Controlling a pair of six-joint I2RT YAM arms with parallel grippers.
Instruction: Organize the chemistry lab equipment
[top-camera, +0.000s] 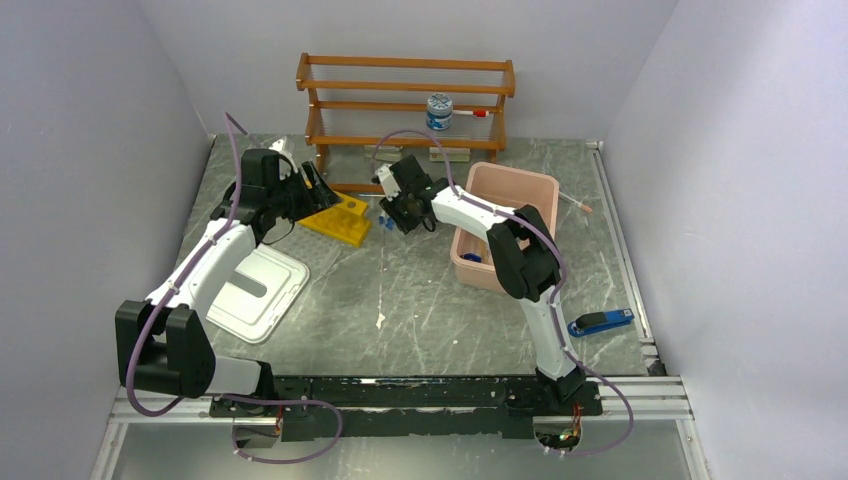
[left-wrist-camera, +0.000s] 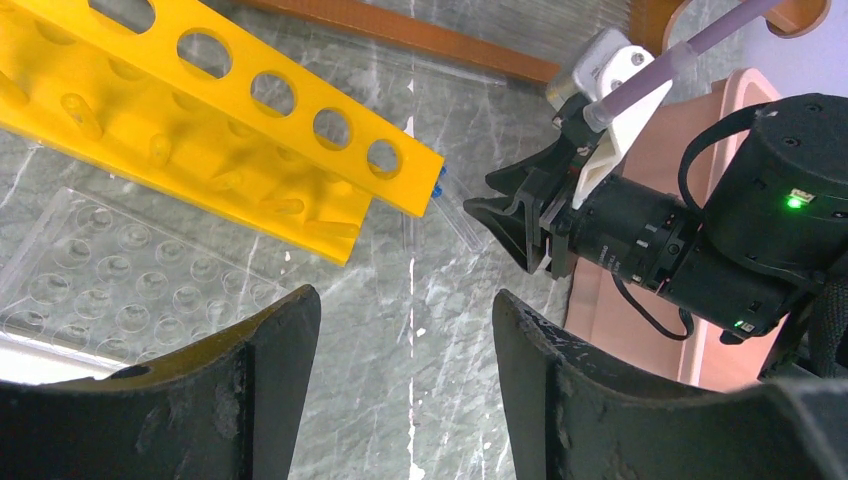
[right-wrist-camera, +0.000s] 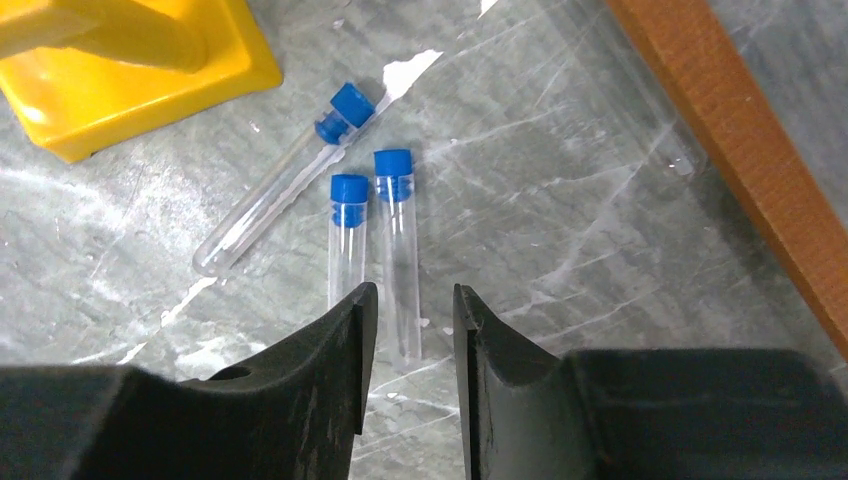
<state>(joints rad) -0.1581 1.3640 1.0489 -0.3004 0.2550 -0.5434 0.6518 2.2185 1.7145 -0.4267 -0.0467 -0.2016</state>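
at the centre of things, a yellow test-tube rack (top-camera: 338, 219) on the grey marble table (top-camera: 400, 300), its row of round holes in plain view.

just beside the rack's end that faces the pink bin (top-camera: 515, 178), three small clear blue-capped tubes (right-wrist-camera: 397, 250) lying flat on the marble. two side by side and parallel, caps pointing the same way. the third slanted, its cap near the rack's foot but apart from it.

left gripper (left-wrist-camera: 405, 310): spread wide, gripping nothing, only bare marble between its fingers (left-wrist-camera: 270, 340). poised close to that same end of the rack, not touching it.

right gripper (right-wrist-camera: 410, 300): parted by a narrow gap, straddling the rounded bottom end of the tube farthest from the rack. a sliver of space on either side of that tube, so not clamped on it. touching the table or not: cannot tell.

just beside the rack on its side away from the bin, a clear dimpled plate (left-wrist-camera: 100, 280). behind the rack, a wooden shelf (top-camera: 405, 90) carrying a white-lidded jar (top-camera: 439, 111). well apart from the rack, beyond the bin, a blue-and-black stapler-like tool (top-camera: 601, 322).
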